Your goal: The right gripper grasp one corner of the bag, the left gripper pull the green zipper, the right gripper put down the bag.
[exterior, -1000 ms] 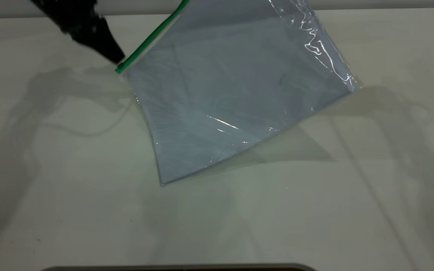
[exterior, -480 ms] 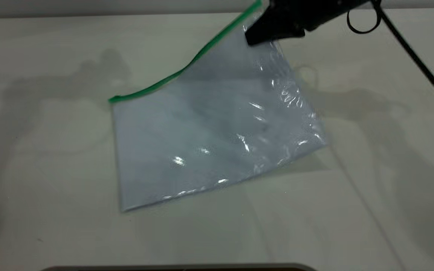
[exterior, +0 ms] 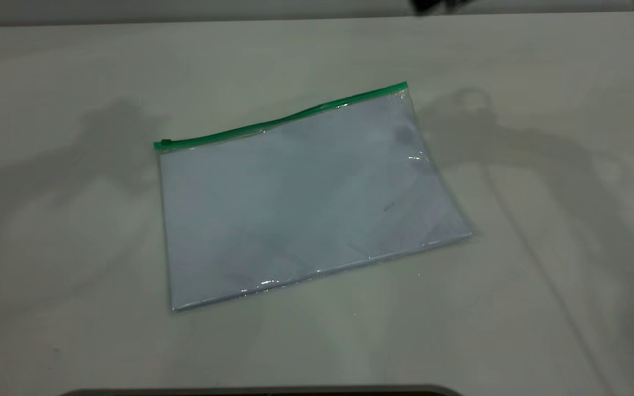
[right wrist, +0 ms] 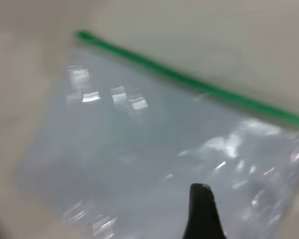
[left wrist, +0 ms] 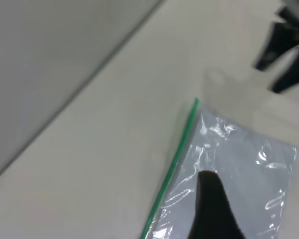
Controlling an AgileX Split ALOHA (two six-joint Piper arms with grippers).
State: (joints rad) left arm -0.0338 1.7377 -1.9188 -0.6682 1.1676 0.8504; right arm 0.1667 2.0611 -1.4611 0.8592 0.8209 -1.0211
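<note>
On the table [exterior: 542,308] the bag [exterior: 306,203] lies flat; right gripper [left wrist: 284,59] jaws apart

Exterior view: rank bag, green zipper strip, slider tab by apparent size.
1. bag, lying flat on the table
2. green zipper, a narrow strip along the bag's far long edge
3. slider tab, a tiny piece at the strip's left end

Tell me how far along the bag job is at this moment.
Looks essentially finished. The bag lies flat on the table, and the slider tab sits at the left end of the green zipper, so pulling and put-down appear done. Nothing is in hand: the right gripper is open and clear of the bag, and the left gripper hovers above it. Nothing visible remains.
</note>
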